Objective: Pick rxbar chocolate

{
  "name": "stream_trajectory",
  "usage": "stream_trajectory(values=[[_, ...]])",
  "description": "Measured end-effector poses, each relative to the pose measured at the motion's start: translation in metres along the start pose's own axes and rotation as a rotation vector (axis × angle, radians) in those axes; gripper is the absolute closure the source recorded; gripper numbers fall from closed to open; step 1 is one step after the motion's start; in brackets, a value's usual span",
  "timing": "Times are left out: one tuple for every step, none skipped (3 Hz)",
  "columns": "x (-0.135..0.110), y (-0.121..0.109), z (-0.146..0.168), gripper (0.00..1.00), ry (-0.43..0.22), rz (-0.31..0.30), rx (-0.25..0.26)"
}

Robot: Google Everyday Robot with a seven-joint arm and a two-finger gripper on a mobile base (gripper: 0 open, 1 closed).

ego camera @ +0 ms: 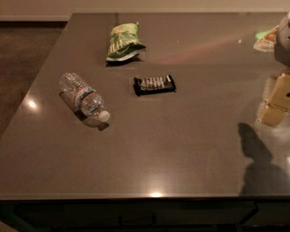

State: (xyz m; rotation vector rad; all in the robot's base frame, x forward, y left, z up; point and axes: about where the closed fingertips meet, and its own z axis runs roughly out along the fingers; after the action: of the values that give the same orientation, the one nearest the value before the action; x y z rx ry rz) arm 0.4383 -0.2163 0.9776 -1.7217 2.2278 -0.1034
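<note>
The rxbar chocolate (154,84) is a small flat black wrapper with pale lettering. It lies flat on the dark grey table (183,149), near the middle and slightly toward the far side. My gripper (275,105), pale yellow, hangs at the right edge of the view well above the table. It is well to the right of the bar and apart from it, holding nothing that I can see. Its shadow falls on the table below it.
A clear water bottle (83,99) with a white cap lies on its side left of the bar. A green snack bag (123,42) lies behind the bar. A pale green item (265,39) sits at the far right. The table's left and front edges drop off to the floor.
</note>
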Motion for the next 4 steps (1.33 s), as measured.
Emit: stream_trajectory(values=[[0.000,0.000,0.000,0.00,0.000,0.000,0.000],[-0.013,-0.010,0.003,0.00,-0.010,-0.015,0.008],[-0.038,-0.030,0.015,0.00,-0.026,-0.043,0.009],[-0.065,-0.051,0.038,0.00,-0.025,-0.077,-0.011]])
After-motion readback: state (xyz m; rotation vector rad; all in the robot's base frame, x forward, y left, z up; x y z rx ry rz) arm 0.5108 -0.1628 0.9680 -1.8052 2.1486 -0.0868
